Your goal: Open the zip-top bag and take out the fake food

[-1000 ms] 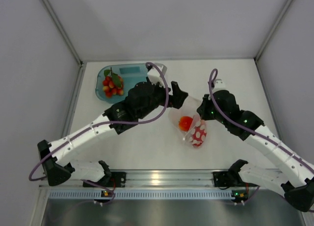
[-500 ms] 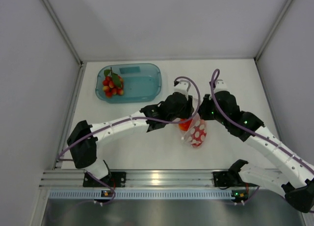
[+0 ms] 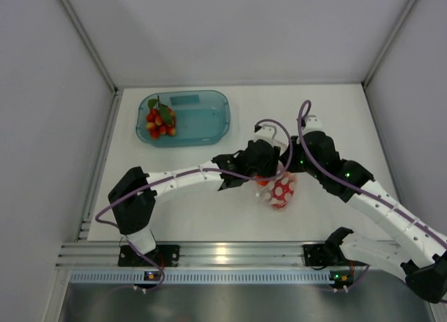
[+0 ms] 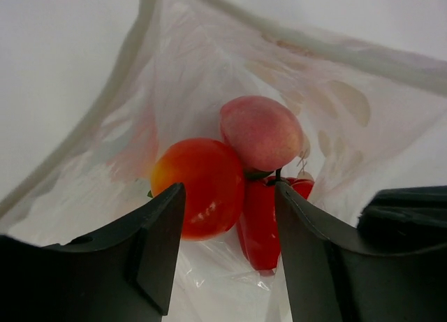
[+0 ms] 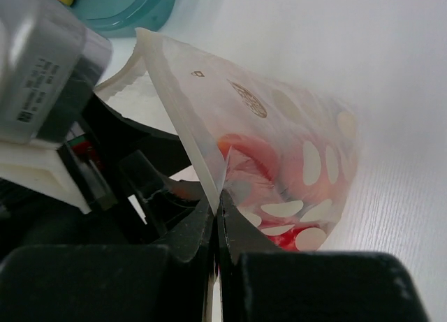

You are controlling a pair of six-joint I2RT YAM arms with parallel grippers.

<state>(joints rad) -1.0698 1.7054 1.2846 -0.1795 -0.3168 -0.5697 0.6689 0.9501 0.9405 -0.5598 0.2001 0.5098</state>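
The zip-top bag [image 3: 281,190] lies at the table's middle with its mouth held open. My right gripper [image 5: 218,205] is shut on the bag's rim [image 5: 183,116] and holds it up. My left gripper [image 4: 227,217] is open, its fingers inside the bag's mouth [image 4: 209,28]. Between and just beyond the fingers sit a round red tomato [image 4: 199,186], a pink peach [image 4: 262,132] and a red bell pepper [image 4: 269,221]. None is gripped. The red berry cluster [image 3: 160,119] with green leaves lies in the teal tray [image 3: 202,119].
The teal tray stands at the back left of the table; its corner also shows in the right wrist view [image 5: 129,11]. Grey walls close in both sides and the back. A metal rail [image 3: 230,255] runs along the near edge.
My left arm has come down from above the bag and lowered its open fingers into the bag's mouth. My right gripper has kept its hold on the rim.
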